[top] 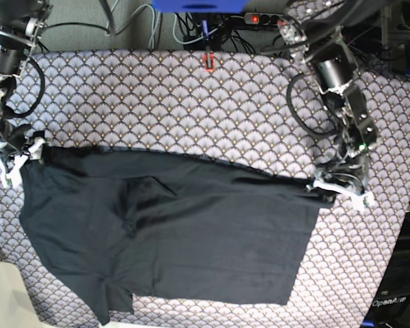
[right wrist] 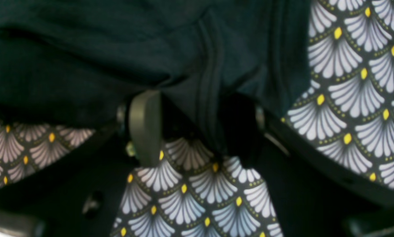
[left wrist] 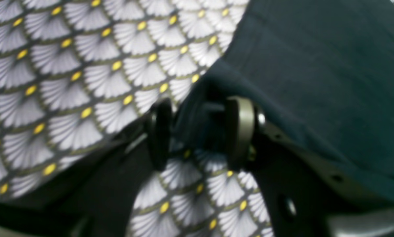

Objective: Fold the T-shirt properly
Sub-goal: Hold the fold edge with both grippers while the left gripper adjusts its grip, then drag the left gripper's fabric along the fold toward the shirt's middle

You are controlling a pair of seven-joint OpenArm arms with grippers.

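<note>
Up close, each tool (left wrist: pixel 198 131) (right wrist: pixel 197 126) pinches T-shirt (top: pixel 191 232) edge; base view alone shows its spread.

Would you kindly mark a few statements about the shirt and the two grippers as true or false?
1. The T-shirt is black. True.
2. The left gripper has shirt fabric between its jaws. True.
3. The right gripper hangs over bare cloth, away from the shirt. False: it holds the shirt's edge.
4. The patterned cloth is plain white. False: it has grey scallops with yellow dots.
5. The shirt is folded into a small square. False: it lies spread wide.
</note>
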